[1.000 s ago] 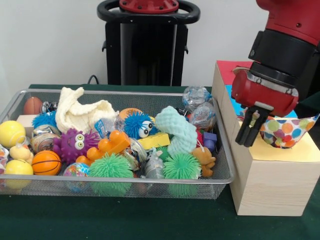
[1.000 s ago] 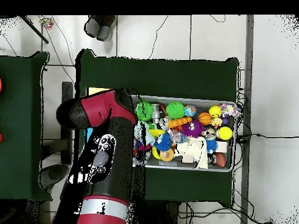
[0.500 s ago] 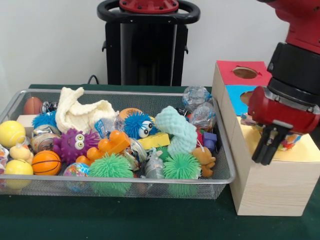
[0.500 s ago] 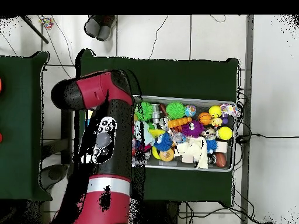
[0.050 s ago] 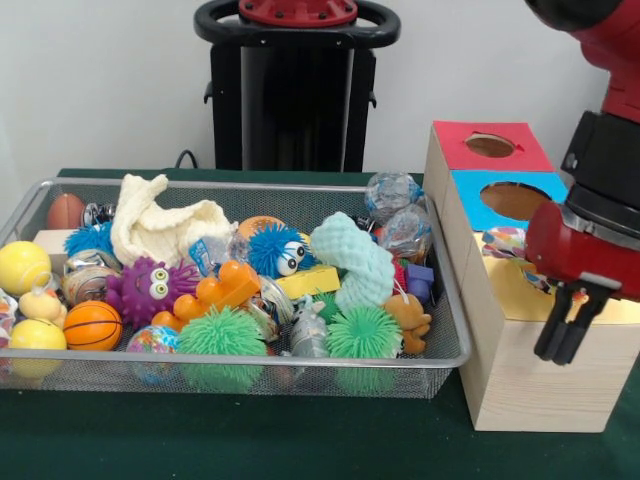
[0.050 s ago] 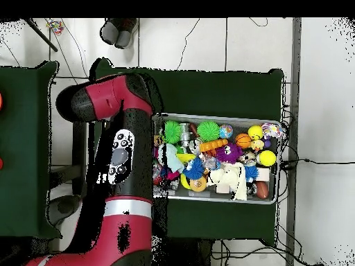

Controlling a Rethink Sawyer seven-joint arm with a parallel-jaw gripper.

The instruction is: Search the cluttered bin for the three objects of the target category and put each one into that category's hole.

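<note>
Two black prongs of the gripper [image 5: 558, 355] hang pressed close together with nothing between them, in front of the near face of the wooden box [image 5: 530, 390], at about four o'clock from the mesh bin [image 5: 100, 376]. Just behind, a spotted fabric piece [image 5: 503, 241] lies on the yellow panel [image 5: 508, 295], at the panel's far edge. The gripper body hides that panel's opening, so I cannot tell whether the piece has gone in. Farther back sit the blue hole [image 5: 515, 200] and the red hole [image 5: 490, 145]. The drop looks unfinished. A sound move is to rise clear of the box, check the fabric, and push it in from above before swinging toward nine o'clock for the bin.
</note>
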